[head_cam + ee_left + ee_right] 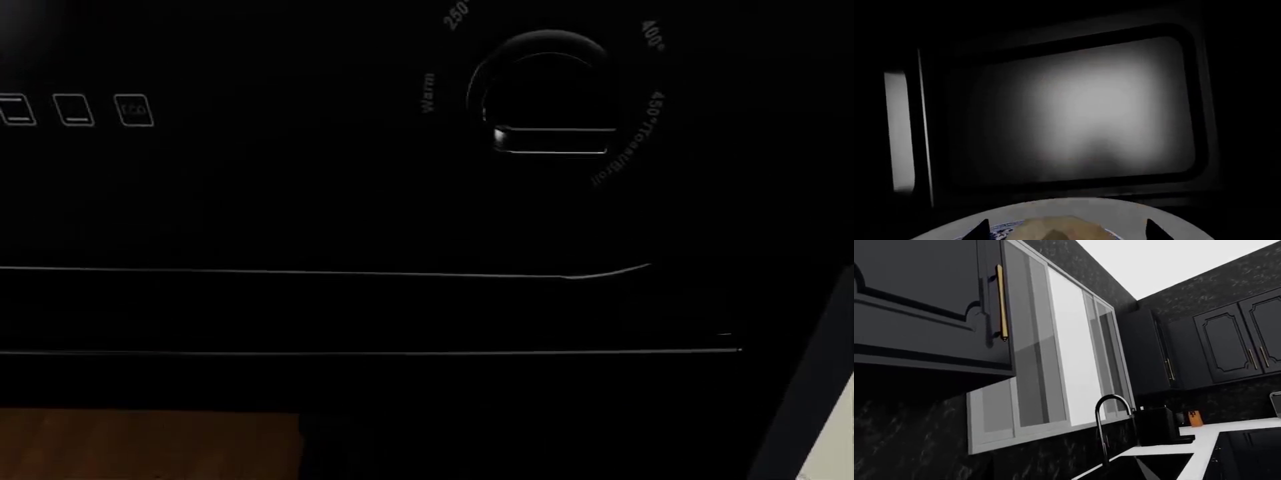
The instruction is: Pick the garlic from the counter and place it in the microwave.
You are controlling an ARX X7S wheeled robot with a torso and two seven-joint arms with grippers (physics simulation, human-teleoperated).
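Note:
In the left wrist view I look into the dark microwave, its grey back wall lit in the middle. The tan garlic lies on a pale plate with blue pattern at the cavity floor. My left gripper is open and straddles the garlic: one dark fingertip and the other stand apart from its sides. The white counter shows only in the right wrist view. The right gripper's fingers do not show in any view.
The head view is filled by a black appliance front with a temperature dial and small buttons; a wooden strip lies below. The right wrist view faces dark cabinets, a window, a black faucet.

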